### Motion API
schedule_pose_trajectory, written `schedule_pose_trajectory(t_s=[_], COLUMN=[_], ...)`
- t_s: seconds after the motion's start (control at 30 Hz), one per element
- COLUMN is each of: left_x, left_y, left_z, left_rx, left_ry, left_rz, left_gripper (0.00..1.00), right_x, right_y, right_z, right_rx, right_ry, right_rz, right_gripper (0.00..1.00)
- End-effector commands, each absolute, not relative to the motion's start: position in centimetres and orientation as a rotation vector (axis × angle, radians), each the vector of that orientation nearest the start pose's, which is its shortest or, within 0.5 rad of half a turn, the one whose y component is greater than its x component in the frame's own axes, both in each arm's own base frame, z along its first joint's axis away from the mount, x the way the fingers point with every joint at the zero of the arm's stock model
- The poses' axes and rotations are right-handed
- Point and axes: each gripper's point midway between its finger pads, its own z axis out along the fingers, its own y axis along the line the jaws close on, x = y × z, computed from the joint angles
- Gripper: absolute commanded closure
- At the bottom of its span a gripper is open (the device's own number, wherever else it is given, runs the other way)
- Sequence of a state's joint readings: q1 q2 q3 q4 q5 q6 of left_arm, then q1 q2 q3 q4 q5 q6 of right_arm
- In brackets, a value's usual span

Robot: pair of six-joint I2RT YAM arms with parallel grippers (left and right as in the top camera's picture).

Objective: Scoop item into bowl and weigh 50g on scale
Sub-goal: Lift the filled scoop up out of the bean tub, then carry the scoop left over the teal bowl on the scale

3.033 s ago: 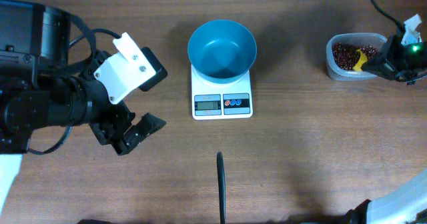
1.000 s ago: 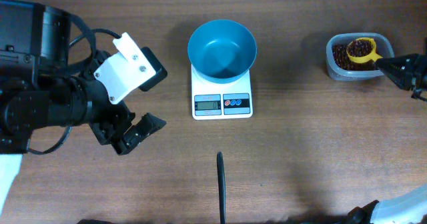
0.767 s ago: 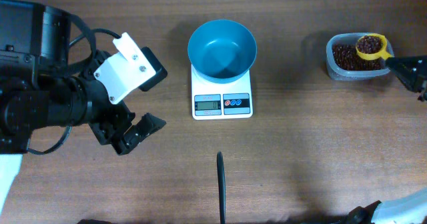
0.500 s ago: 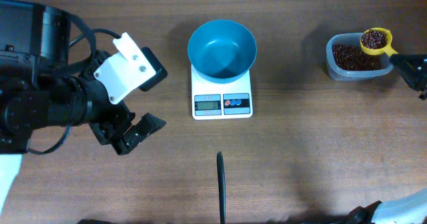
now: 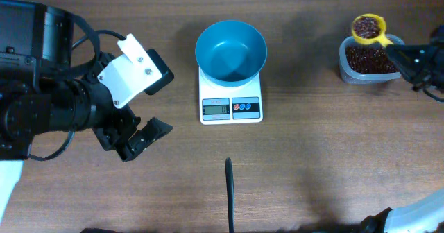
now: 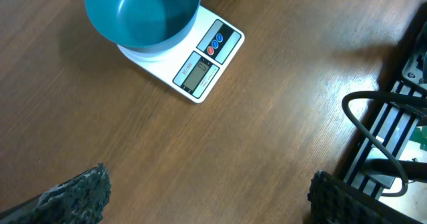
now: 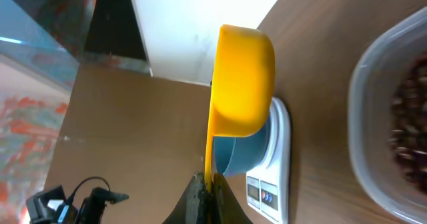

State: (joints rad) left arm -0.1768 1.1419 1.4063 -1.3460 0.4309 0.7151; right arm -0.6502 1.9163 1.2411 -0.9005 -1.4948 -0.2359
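Yellow plastic scoop [image 7: 243, 77], its handle pinched in the fully closed right fingers [image 7: 207, 199]. Beyond it, the bowl [image 7: 233, 159] sits on the scale [image 7: 280, 137]. The left fingers [image 5: 139, 139] gape wide at 9 o'clock, holding nothing. Only the overhead view shows the beans [image 5: 366, 28] heaped in the scoop, above the 11 o'clock rim of the tub [image 5: 343, 65]. The scale stands toward 12 o'clock on the surface [image 5: 312, 157].

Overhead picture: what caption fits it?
Right gripper holds a yellow scoop of beans by the tub; empty blue bowl sits on the scale.
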Motion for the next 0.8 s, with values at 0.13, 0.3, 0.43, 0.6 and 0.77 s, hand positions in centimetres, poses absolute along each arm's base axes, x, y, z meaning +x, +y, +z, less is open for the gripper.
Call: schedule_pose_trajectory(t_s=[0.13, 0.3, 0.43, 0.6, 0.77], left_x=[22.4, 22.4, 22.4, 22.4, 22.4], left_y=[-11.5, -11.5, -11.5, -11.5, -11.5], left_z=[27.9, 27.9, 27.9, 27.9, 27.9], left_rx=[1.23, 1.23, 1.23, 1.23, 1.23], left_ry=[2.195, 2.195, 2.195, 2.195, 2.195], left_rz=[-0.371, -0.371, -0.371, -0.371, -0.371], left_gripper=[0.01, 0.01, 0.01, 0.01, 0.01], right_x=[37.8, 38.2, 38.9, 39.2, 38.6], right_y=[-1.3, 3.1, 6.3, 10.4, 13.6], right_z=[17.5, 18.2, 19.8, 20.5, 19.5], right_rx=[0.263, 0.118, -0.045, -0.217, -0.329], right_ry=[1.922, 1.967, 1.977, 1.981, 2.046], right_rz=[1.776, 1.833, 1.844, 1.873, 1.844], right_gripper=[0.96, 0.96, 0.96, 0.96, 0.96])
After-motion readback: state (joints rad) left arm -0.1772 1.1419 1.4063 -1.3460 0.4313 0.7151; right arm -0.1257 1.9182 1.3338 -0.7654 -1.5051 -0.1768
